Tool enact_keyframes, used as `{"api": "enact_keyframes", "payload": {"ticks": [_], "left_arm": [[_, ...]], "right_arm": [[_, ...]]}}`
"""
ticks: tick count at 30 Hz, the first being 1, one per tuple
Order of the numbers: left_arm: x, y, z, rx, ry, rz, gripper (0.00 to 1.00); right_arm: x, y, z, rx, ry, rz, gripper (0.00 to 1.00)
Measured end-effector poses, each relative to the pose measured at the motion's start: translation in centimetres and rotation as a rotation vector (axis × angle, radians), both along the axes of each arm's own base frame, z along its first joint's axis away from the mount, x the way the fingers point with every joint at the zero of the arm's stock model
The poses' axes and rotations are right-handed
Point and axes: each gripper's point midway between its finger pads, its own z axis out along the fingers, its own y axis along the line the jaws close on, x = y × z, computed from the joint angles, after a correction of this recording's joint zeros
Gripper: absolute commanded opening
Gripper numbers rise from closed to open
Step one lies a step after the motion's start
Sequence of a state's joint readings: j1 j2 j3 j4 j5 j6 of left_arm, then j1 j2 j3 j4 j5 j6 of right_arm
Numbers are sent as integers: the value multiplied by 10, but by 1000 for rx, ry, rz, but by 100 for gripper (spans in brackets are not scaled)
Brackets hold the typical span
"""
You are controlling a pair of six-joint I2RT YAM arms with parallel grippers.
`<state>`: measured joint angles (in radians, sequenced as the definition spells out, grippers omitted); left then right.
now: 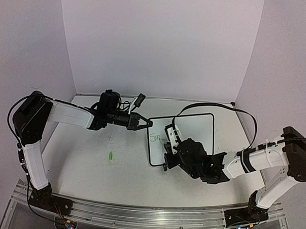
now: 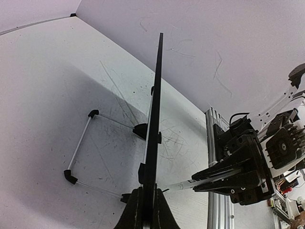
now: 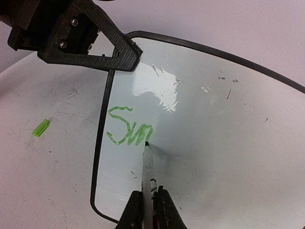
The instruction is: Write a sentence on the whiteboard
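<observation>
The whiteboard stands propped up at mid-table; it also shows in the right wrist view, and edge-on in the left wrist view. My left gripper is shut on the board's left edge, with the frame between its fingers. My right gripper is shut on a white marker, which also shows in the left wrist view. The marker tip touches the board just after the green letters "Sm", the start of the sentence, also seen small from above.
A small green marker cap lies on the table left of the board, also in the right wrist view. The board's wire stand rests behind it. Faint grey scribbles mark the tabletop. The aluminium rail runs along the near edge.
</observation>
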<state>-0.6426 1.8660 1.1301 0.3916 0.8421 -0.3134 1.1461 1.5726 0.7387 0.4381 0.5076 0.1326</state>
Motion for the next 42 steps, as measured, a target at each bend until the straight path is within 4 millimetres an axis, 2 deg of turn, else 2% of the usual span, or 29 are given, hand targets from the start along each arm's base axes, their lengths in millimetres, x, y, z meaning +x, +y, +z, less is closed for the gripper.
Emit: {"api": "enact_keyframes", "payload": {"ticks": [23, 26, 30, 33, 35, 42], "left_arm": [[-1, 0, 0, -1, -1, -2, 0], [-1, -1, 1, -1, -3, -3, 0], [-1, -1, 1, -2, -3, -3, 0], [-1, -1, 1, -2, -3, -3, 0], [-1, -1, 1, -2, -3, -3, 0], [-1, -1, 2, -1, -4, 0, 0]], "right_arm": [[-4, -3, 2, -8, 4, 8, 0], [-16, -12, 20, 22, -6, 27, 0], [-30, -24, 79, 164, -59, 53, 0], [-33, -28, 100, 206, -92, 68, 0], [-32, -25, 96, 177, -102, 78, 0], [-22, -3, 50, 1, -112, 108, 0]]}}
